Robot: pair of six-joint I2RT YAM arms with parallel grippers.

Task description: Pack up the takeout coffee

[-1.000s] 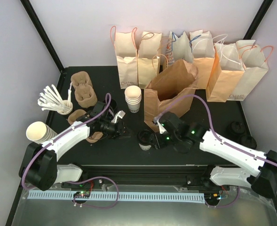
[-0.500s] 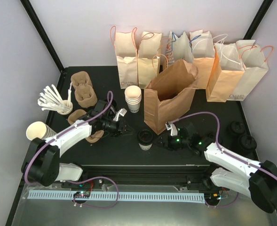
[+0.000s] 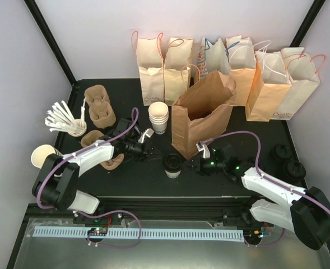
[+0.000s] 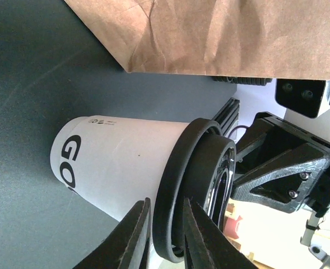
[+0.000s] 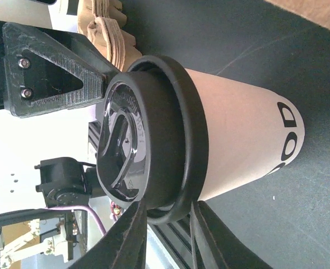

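At 7 o'clock of the bag (image 3: pixel 204 112), takeout coffee (image 3: pixel 172 164) stands between left tool (image 3: pixel 152 152) and right tool (image 3: pixel 194 166). Open or gripping, we can't tell. We'd clamp below the lid (image 5: pixel 136 151), not on it.

Cup (image 4: pixel 114 162) txt partly hidden, only "GO" legible, brown bag (image 4: pixel 209 33) cropped at top

Ahead of the left gripper (image 4: pixel 166 213), the coffee cup (image 4: pixel 114 162) is white with black lettering, its lid (image 4: pixel 201 168) glossy black, the paper bag (image 4: pixel 209 33) beyond plain brown.
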